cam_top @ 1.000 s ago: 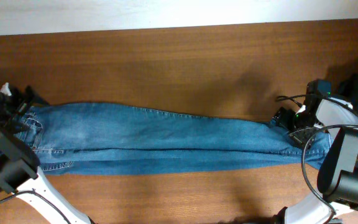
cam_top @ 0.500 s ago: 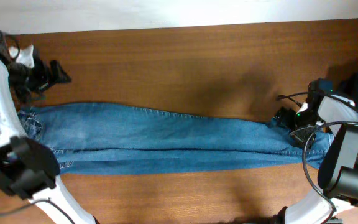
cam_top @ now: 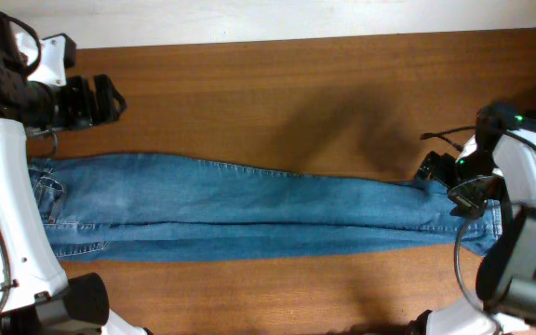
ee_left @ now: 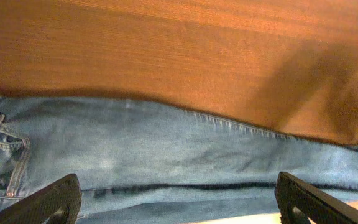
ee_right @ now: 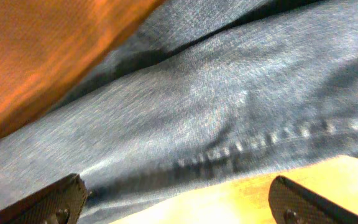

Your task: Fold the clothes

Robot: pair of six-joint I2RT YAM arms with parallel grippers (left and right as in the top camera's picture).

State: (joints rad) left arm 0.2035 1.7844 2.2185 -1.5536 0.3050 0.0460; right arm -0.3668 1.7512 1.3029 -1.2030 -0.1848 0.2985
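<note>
Brown wood grain runs the length of the table [cam_top: 249, 84], with a pale strip of wall [cam_top: 249, 19] along its far edge. One pair of blue jeans [cam_top: 249, 209] lies flat on it, stretched out full length. The two legs lie side by side and meet along a long seam line, so the pair looks like a single narrow band. Lighter faded patches show near the waist end.

Two hands are here, one at each end. The left hand [cam_top: 112, 99] is over bare wood just beyond the far edge of the waist end. Its two fingers stand wide apart and have hold of nothing. From its own camera the denim lies spread out ahead of it, with one back pocket [ee_left: 5, 162] over by its left finger, the pale stitching plain to see. Anything printed there is too small to read.

The right hand [cam_top: 435, 177] is at the ankle end, right over the cloth. Its two fingers [ee_right: 48, 202] are also spread wide. Denim fills the view between them, close and blurred, with one stitched seam running across. Nothing is pinched; whether the fingers touch the cloth I cannot tell. One small green light [cam_top: 519, 118] glows on the arm behind that hand.
</note>
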